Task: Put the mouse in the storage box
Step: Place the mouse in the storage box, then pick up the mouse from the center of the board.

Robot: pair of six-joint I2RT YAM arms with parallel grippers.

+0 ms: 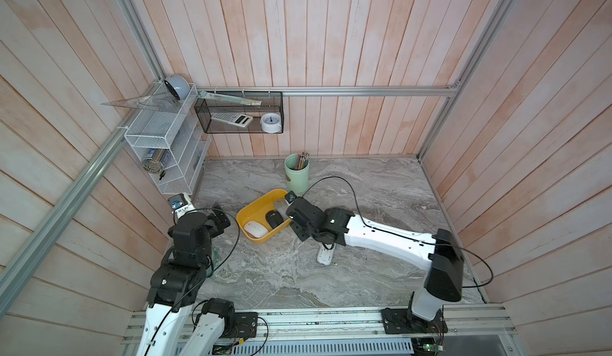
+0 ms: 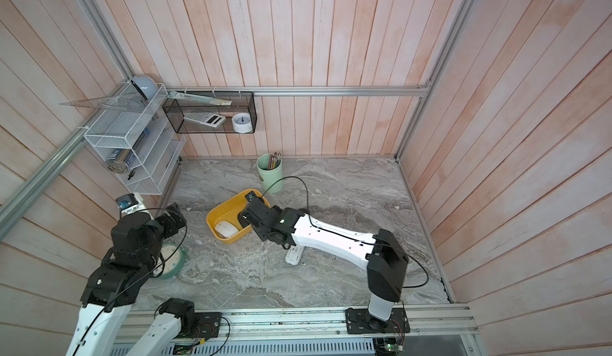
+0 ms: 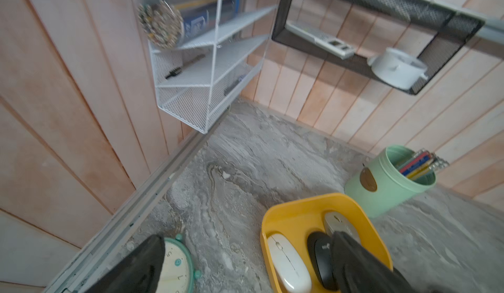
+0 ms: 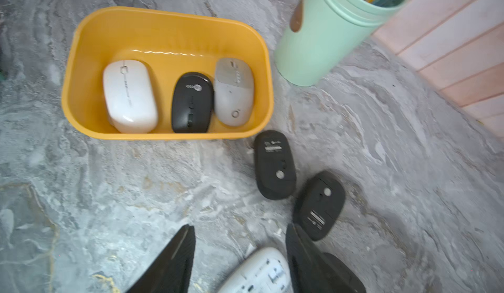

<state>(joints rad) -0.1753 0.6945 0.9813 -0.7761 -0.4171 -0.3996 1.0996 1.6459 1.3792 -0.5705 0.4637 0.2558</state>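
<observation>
The yellow storage box (image 4: 166,29) stands mid-table, in both top views (image 1: 251,210) (image 2: 222,210). Inside lie a white mouse (image 4: 129,95), a black mouse (image 4: 192,102) and a grey mouse (image 4: 233,92). Three more black mice lie, two of them upside down, on the table beside the box (image 4: 274,164) (image 4: 319,205); my right arm hides them from the top views. My right gripper (image 4: 240,226) is open and holds nothing, just short of those two. My left gripper (image 3: 245,239) is wide open and empty, above the table left of the box.
A white power strip (image 1: 326,255) lies under my right wrist, its end between the open fingers (image 4: 259,272). A green pencil cup (image 1: 297,173) stands behind the box. A green alarm clock (image 3: 177,267) lies under my left gripper. Black mesh basket (image 1: 238,112) and white wire rack (image 1: 165,145) hang on the walls.
</observation>
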